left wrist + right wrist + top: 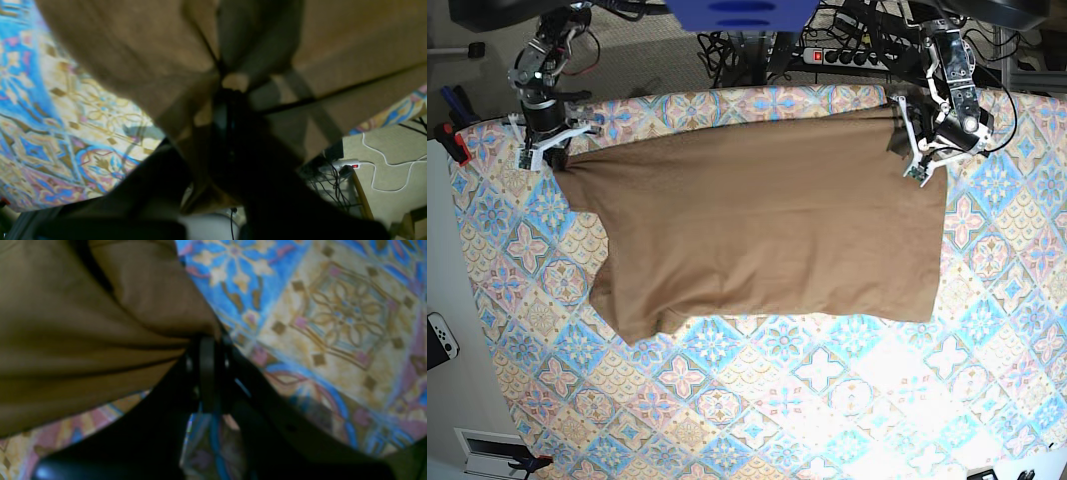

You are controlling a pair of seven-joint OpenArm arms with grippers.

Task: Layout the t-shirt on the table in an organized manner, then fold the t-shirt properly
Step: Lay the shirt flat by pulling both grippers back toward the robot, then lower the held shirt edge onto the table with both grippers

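Both grippers pinching t-shirt (762, 225); long axis across table (827, 400); sleeves toward right gripper (545, 150); left gripper (917, 150) opposite

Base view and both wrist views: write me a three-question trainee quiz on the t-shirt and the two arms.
1. True or false: the t-shirt lies spread on the table, with both grippers at its far edge.
2. Multiple choice: the left gripper is A) open above the cloth, B) shut on the t-shirt, C) resting on bare table.
3. Short answer: what does the right gripper hold, and at which end of the far edge in the base view?

Key:
1. True.
2. B; the left wrist view shows fabric bunched at its jaws.
3. A corner of the t-shirt, at the left end; the right wrist view shows cloth pinched in its jaws.
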